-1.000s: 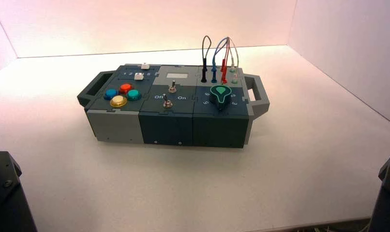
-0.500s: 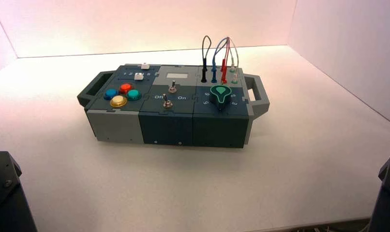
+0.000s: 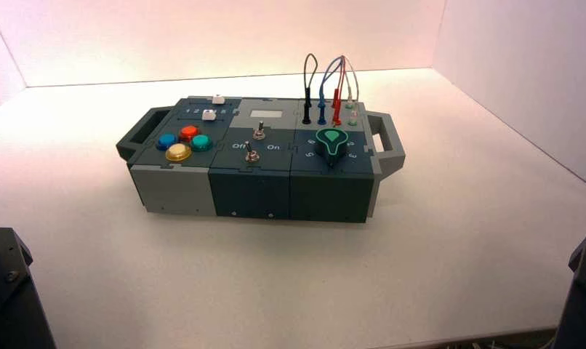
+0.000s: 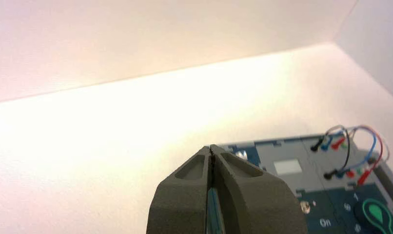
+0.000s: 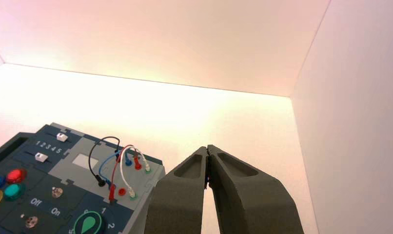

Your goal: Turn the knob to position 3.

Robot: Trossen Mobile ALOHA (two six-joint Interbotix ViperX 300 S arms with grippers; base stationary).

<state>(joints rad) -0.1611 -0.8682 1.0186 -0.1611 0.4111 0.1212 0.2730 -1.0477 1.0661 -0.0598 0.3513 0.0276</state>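
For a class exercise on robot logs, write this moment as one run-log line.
left gripper: shut, moving | right gripper: shut, idle | knob: untouched, front right of box

On dark panel, near left end of box (image 3: pixel 250 193): blue button (image 3: pixel 166 142), red button (image 3: pixel 189 133), green button (image 3: pixel 201 142), yellow button (image 3: pixel 178 152), all placed close together.

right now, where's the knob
In the high view, the knob is on the box's front right, in front of the wires.

buttons (image 3: pixel 178 152) left, switches (image 3: pixel 252 155) between, knob (image 3: pixel 331 145) right, wires (image 3: pixel 336 116) behind the knob.
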